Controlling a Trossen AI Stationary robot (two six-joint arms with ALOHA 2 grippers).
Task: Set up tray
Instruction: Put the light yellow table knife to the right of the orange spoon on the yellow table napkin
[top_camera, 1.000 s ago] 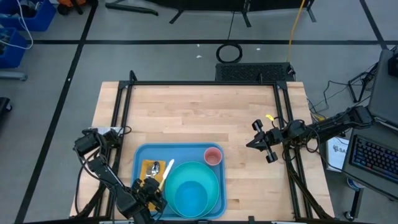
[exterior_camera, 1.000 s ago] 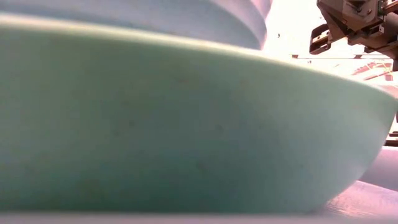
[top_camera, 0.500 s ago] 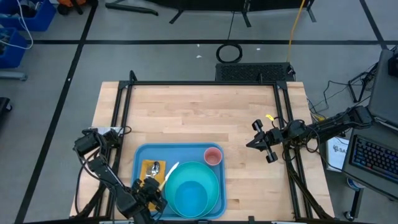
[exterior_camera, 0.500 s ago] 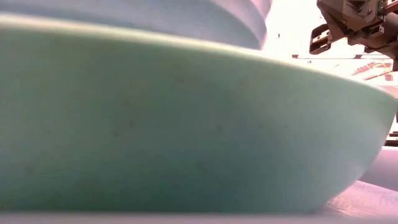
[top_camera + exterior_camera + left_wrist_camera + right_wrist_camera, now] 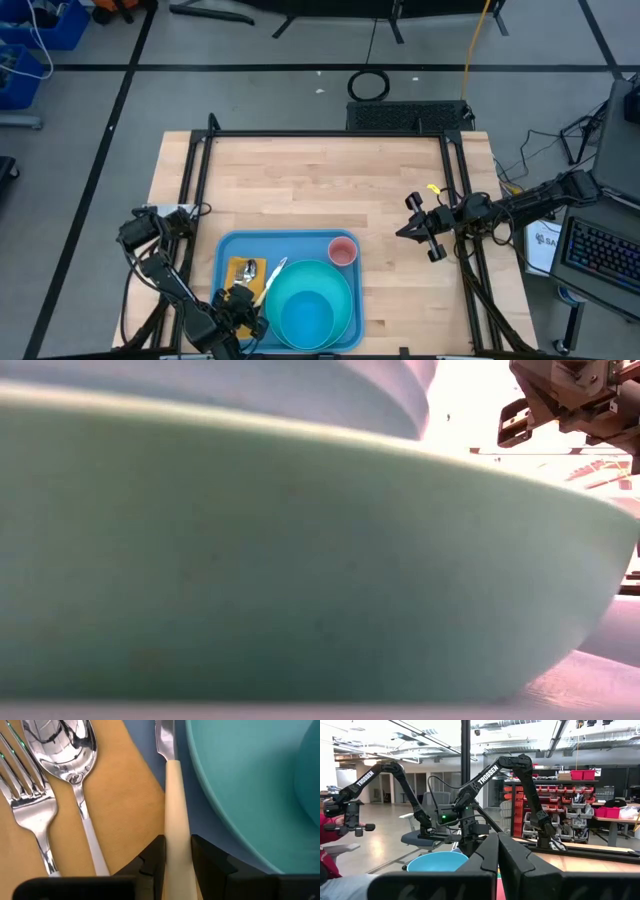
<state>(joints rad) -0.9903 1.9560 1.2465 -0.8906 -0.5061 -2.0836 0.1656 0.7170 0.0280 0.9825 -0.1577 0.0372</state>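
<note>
Left hand [image 5: 176, 851] gripping knife [image 5: 172, 805] (tray [image 5: 228, 250], plate [image 5: 310, 300])

A turquoise plate [image 5: 311, 303] carries a bright blue bowl [image 5: 308, 317]. Beside it lies an orange napkin [image 5: 243, 274] with a fork [image 5: 31, 805] and a spoon [image 5: 70, 760] side by side on it. A knife with a cream handle [image 5: 175, 820] lies between the napkin's edge and the plate. A small pink cup [image 5: 343, 250] stands just beyond the plate. All sit on a pale wooden table [image 5: 310, 180]
</note>
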